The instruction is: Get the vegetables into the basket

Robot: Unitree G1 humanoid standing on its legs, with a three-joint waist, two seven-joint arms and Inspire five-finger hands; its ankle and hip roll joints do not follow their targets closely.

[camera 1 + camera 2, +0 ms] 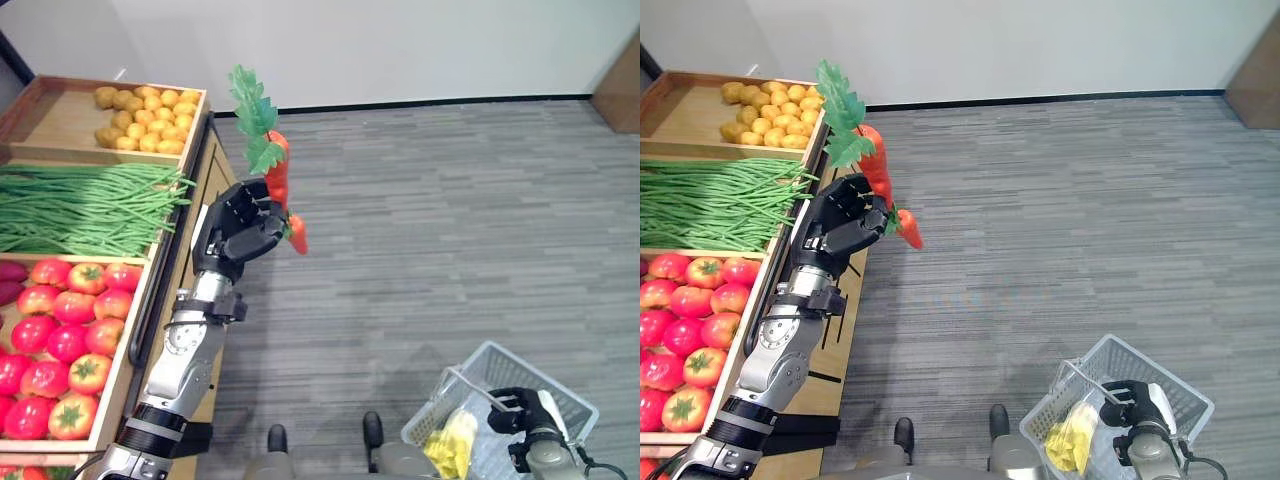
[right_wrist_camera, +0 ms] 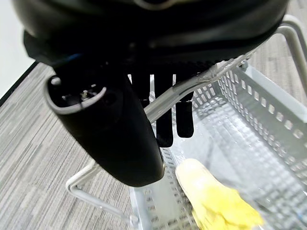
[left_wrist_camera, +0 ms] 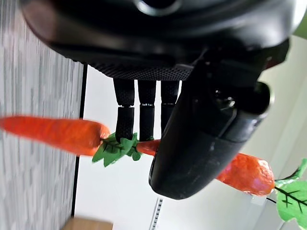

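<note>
Your left hand (image 1: 240,228) has its fingers and thumb curled tight round a bunch of carrots (image 1: 279,172), held up in the air just off the edge of the produce stand (image 1: 185,240). The large carrot stands close to upright, leafy top above the hand; a smaller carrot (image 1: 297,233) pokes out below and to the right of the fingers. The basket (image 1: 560,398) sits well apart from them, low on your right, with your right hand (image 1: 520,412) hooked round its wire handle (image 2: 192,84), fingers curled over the bar. A yellow vegetable (image 1: 450,440) already lies inside. So the carrots have to travel down and across to the right, and I judge you will want to tip that long axis toward level so they drop into the basket's opening rather than catch on the rim or handle.
</note>
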